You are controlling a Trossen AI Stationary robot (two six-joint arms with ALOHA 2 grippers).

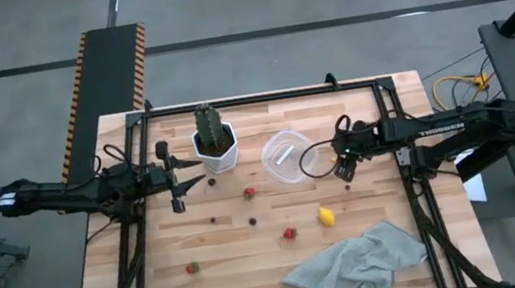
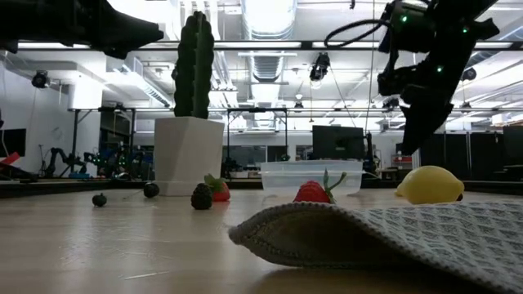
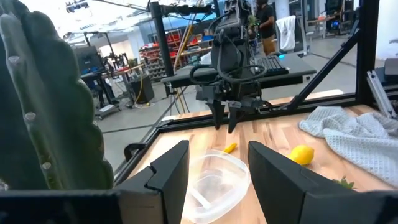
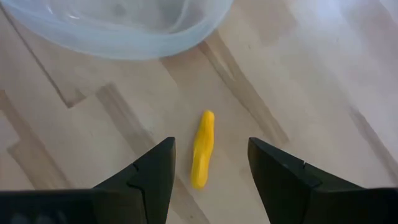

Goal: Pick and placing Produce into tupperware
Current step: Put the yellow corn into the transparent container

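Tupperware (image 1: 288, 157) appeared empty, though view was poor; right gripper (image 4: 210, 163) was held open, unladen, above small yellow piece (image 4: 202, 148) beside it, left gripper (image 1: 173, 177) open near plant pot (image 1: 215, 152), w/ lemon (image 1: 326, 216), strawberries, berries left on table (image 1: 246, 277).

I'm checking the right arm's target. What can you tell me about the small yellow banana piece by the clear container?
The banana piece is a slim, slightly curved toy of smooth, glossy yellow plastic. It lies flat on the bare wooden table, just outside the clear container and not touching it. The right gripper hangs above it with jaws open to either side, not yet in contact. Nothing else touches it.
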